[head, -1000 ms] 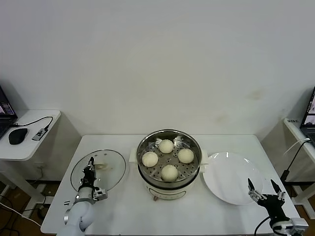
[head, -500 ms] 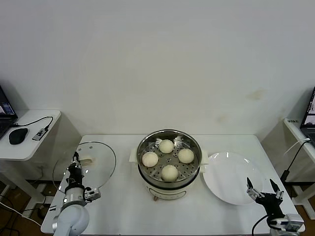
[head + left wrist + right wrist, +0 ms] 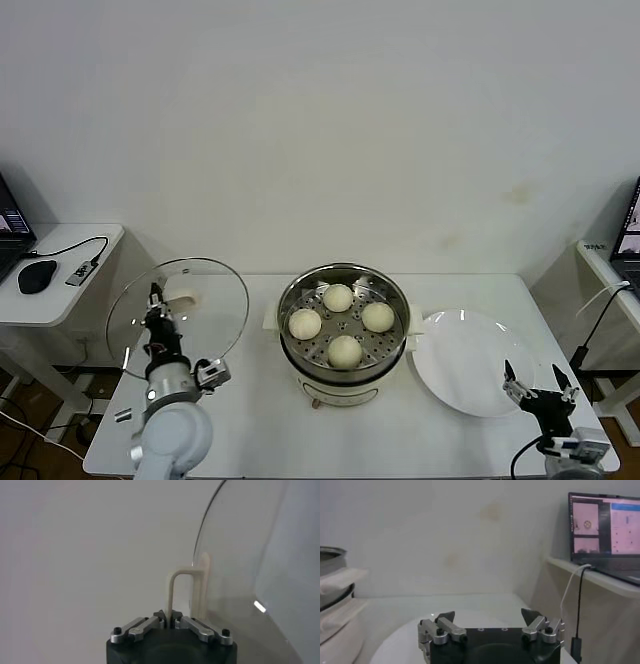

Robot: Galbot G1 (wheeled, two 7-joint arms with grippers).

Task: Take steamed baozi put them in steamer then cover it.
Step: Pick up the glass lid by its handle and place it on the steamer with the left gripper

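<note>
Several cream-white baozi [image 3: 345, 351] lie in the shiny perforated steamer [image 3: 344, 269] at the table's middle. My left gripper [image 3: 157, 300] is at the table's left end, raised above the surface and shut on the cream handle [image 3: 175, 587] of the glass cover [image 3: 205, 310]. The cover [image 3: 250, 570] hangs nearly level in the air, well left of the steamer. My right gripper [image 3: 538, 385] is open and holds nothing; it hangs low at the table's front right corner, by the near right edge of the white plate [image 3: 470, 360]. In the right wrist view the gripper [image 3: 490, 616] has only the plate [image 3: 400, 640] before it.
A side table on the left carries a black mouse [image 3: 36, 276] and a cable. On the right, another side table holds a laptop [image 3: 605, 527] with a hanging white cable. Part of the steamer's pot [image 3: 332, 600] shows at the edge of the right wrist view.
The left gripper has lifted the cover off the table and tipped it slightly from flat. The right gripper has barely shifted.
</note>
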